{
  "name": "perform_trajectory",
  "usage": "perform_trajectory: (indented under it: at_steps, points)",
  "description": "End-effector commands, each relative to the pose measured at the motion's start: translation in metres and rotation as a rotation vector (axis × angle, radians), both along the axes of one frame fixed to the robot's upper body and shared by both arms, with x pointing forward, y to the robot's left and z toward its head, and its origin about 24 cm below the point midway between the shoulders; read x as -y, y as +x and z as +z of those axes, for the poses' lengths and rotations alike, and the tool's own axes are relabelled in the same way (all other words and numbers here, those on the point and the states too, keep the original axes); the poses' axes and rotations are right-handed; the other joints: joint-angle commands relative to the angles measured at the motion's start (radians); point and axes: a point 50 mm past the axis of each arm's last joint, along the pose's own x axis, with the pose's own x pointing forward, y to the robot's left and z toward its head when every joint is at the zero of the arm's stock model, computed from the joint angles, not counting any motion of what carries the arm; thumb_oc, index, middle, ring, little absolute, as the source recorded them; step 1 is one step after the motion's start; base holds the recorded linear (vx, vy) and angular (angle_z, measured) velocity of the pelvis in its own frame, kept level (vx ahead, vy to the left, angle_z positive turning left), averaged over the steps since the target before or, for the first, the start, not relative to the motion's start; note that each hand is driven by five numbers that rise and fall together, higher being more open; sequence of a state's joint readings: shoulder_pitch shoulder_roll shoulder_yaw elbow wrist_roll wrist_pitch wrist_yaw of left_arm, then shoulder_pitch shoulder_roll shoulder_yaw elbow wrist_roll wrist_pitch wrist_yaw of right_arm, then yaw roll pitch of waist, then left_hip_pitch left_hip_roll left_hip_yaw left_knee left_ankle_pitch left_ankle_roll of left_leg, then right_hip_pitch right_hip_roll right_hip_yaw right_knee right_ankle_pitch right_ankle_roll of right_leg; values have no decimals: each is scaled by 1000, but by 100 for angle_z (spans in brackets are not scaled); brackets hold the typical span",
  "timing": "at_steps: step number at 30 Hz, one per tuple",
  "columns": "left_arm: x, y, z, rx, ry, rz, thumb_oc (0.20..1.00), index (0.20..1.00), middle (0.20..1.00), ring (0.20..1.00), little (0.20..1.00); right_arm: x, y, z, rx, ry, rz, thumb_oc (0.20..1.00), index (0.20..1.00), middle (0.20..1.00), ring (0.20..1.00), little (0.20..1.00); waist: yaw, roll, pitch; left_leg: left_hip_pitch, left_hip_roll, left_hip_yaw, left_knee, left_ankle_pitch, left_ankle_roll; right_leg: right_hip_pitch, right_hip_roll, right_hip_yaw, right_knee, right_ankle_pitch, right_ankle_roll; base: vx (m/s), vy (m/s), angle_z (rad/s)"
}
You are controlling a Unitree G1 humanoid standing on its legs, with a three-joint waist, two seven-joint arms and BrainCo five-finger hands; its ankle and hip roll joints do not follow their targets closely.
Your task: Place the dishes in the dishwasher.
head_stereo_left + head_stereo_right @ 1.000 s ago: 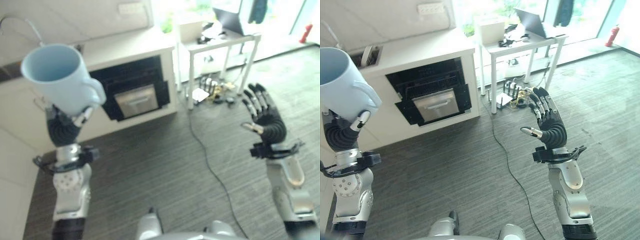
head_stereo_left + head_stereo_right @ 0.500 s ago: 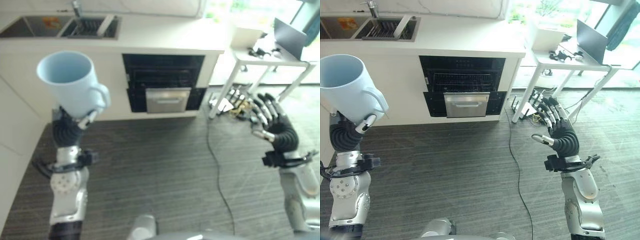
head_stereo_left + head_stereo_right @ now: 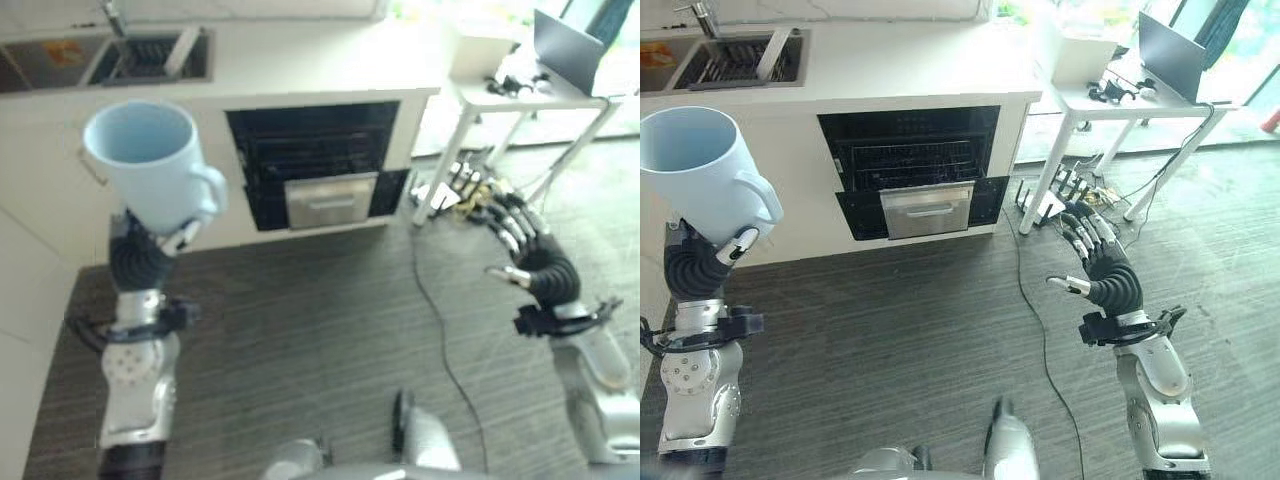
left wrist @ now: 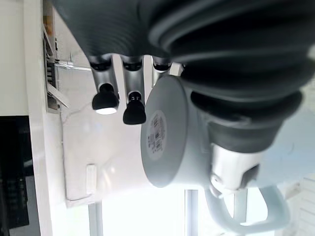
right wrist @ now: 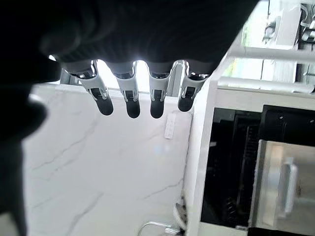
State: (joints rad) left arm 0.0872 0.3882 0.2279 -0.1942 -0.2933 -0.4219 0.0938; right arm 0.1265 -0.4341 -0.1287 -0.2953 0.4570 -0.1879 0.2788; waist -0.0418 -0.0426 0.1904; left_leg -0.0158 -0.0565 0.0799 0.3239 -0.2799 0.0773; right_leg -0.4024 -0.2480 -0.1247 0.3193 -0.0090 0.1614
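Observation:
A light blue mug (image 3: 150,160) with a handle is held upright and raised high on my left side. My left hand (image 3: 695,265) is shut on it from below, thumb by the handle; the left wrist view shows the mug's base (image 4: 165,130) bare, the palm and fingers (image 4: 133,110) beside it. The dishwasher (image 3: 915,165) sits under the white counter well ahead, its dark front open with a wire rack showing above a silver panel (image 3: 928,210). My right hand (image 3: 1105,275) is raised at the right, open and empty, fingers (image 5: 128,103) straight.
A sink (image 3: 735,60) with a drying rack is set in the counter at the far left. A white table (image 3: 1120,100) with a laptop (image 3: 1170,45) stands to the right of the dishwasher, a clutter of plugs (image 3: 1065,185) under it. Grey carpet lies between me and the counter.
The whole picture has shifted, so the camera has moved. Both hands keep their poses and the mug stays in my left hand.

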Motion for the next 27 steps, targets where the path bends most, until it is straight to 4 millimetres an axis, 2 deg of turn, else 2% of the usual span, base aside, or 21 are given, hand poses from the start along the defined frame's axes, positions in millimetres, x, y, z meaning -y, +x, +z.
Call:
perform_trajectory:
  at_steps: [1,5,7,9,10,11,13,14,16,17,18,19,20,22,25,27]
  points:
    - [14,-12,39,192,109,-73,200,200,200,200,200,1,-1,31,178,33,21,1000,1000,1000,1000,1000,10,-18,-34,20,50,-33,-24,-37,-75,109,8,-22,-19,-1,41,200,-296,58]
    - [12,-14,35,180,54,-80,200,200,200,200,200,0,1,34,195,-7,-5,1000,1000,1000,1000,1000,-10,-7,-64,96,93,-32,-24,-51,-114,145,54,-20,-19,-19,9,255,-374,17]
    - [10,-15,35,187,28,-82,200,200,200,200,200,4,1,37,191,-8,-12,1000,1000,1000,1000,1000,-14,0,-73,120,114,-26,-24,-28,-138,167,75,-32,-19,-39,-15,196,-295,-2]
    - [10,-17,34,190,13,-89,200,200,200,200,200,6,-1,36,184,-2,-7,1000,1000,1000,1000,1000,-11,5,-76,133,123,-39,-24,61,-162,188,106,-23,-19,-63,-41,190,-300,0]
    - [11,-19,33,189,13,-96,200,200,200,200,200,6,-3,35,179,-8,-3,1000,1000,1000,1000,1000,0,-3,-76,139,115,-48,-24,155,-180,212,114,-10,-19,-83,-57,208,-312,-11]
    - [11,-19,32,186,17,-98,200,200,200,200,200,6,-3,35,176,-10,2,1000,1000,1000,1000,1000,8,-12,-70,126,105,-49,15,193,-189,230,112,-1,-19,-95,-66,174,-274,-10]
    - [12,-20,30,180,17,-104,200,200,200,200,200,6,-3,32,168,-15,0,1000,1000,1000,1000,1000,26,-26,-53,43,92,-39,133,198,-189,259,96,-7,-19,-106,-78,111,-208,-21]
    - [13,-17,29,173,10,-113,200,200,200,200,200,6,-1,32,164,-20,-11,1000,1000,1000,1000,1000,35,-28,-41,2,98,-12,124,181,-177,279,87,-27,-19,-117,-77,111,-129,-13]
    - [14,-15,27,166,6,-122,200,200,200,200,200,5,2,30,160,-28,-24,1000,1000,1000,1000,1000,39,-21,-35,7,113,38,27,169,-166,299,84,-51,-19,-135,-72,98,20,19]
    - [13,-15,27,169,14,-117,200,200,200,200,200,4,4,31,159,-27,-24,1000,1000,1000,1000,1000,36,-5,-29,4,135,69,-24,151,-164,308,92,-65,-19,-145,-66,93,163,45]
    - [13,-15,27,174,13,-112,200,200,200,200,200,4,4,29,156,-36,-27,1000,1000,1000,1000,1000,28,22,-24,-45,183,94,-24,135,-177,319,110,-80,-19,-157,-60,202,307,76]
    - [13,-13,25,172,-27,-109,200,200,200,200,200,5,4,29,151,-60,-31,1000,1000,1000,1000,1000,32,52,-22,-142,245,85,-24,181,-207,351,137,-83,-19,-193,-56,262,336,74]
    - [13,-12,23,168,-41,-105,200,200,200,200,200,6,5,30,148,-66,-27,1000,1000,1000,1000,1000,40,61,-22,-186,269,66,-24,206,-217,369,147,-79,-19,-212,-57,367,381,50]
    - [11,-12,15,150,-67,-99,200,200,200,200,200,9,4,30,131,-87,-21,1000,1000,1000,1000,1000,51,73,-25,-237,329,90,-24,243,-228,415,143,-98,-19,-256,-60,407,443,-16]
    - [6,-18,13,139,-78,-88,200,200,200,200,200,14,-3,26,111,-94,-22,1000,1000,1000,1000,1000,55,62,-37,-224,322,84,-24,219,-214,445,123,-92,-19,-267,-45,309,369,-72]
    - [4,-18,16,140,-75,-96,200,200,200,200,200,19,-6,25,105,-80,-47,1000,1000,1000,1000,1000,64,42,-50,-209,293,87,-24,197,-196,469,96,-82,-19,-263,-20,313,389,-53]
